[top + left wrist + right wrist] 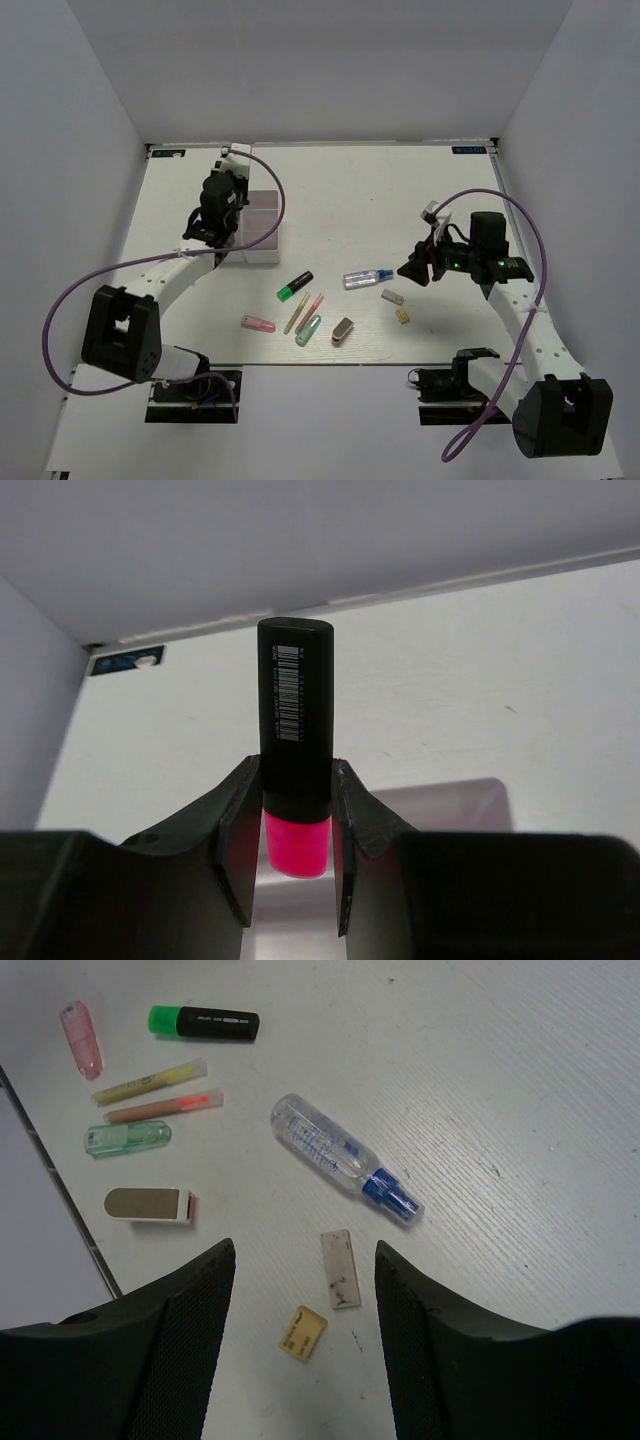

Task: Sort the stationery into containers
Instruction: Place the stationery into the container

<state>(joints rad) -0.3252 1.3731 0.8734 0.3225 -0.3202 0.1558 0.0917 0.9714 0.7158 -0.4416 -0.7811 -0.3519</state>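
My left gripper (213,238) (297,772) is shut on a pink highlighter with a black cap (295,710), holding it above the white organizer box (262,232) (455,798). My right gripper (413,270) (305,1260) is open and empty above a grey block (339,1268) and a tan block (303,1333). On the table lie a clear blue-capped bottle (367,278) (345,1157), a green highlighter (294,286) (205,1023), a pink capsule (257,323) (81,1038), a yellow pen (150,1081), a pink pen (165,1107) and a teal tube (308,330) (128,1139).
A small white item with a brown face (343,329) (148,1204) lies by the table's near edge. White walls stand around the table. The box's compartments are partly hidden by my left arm.
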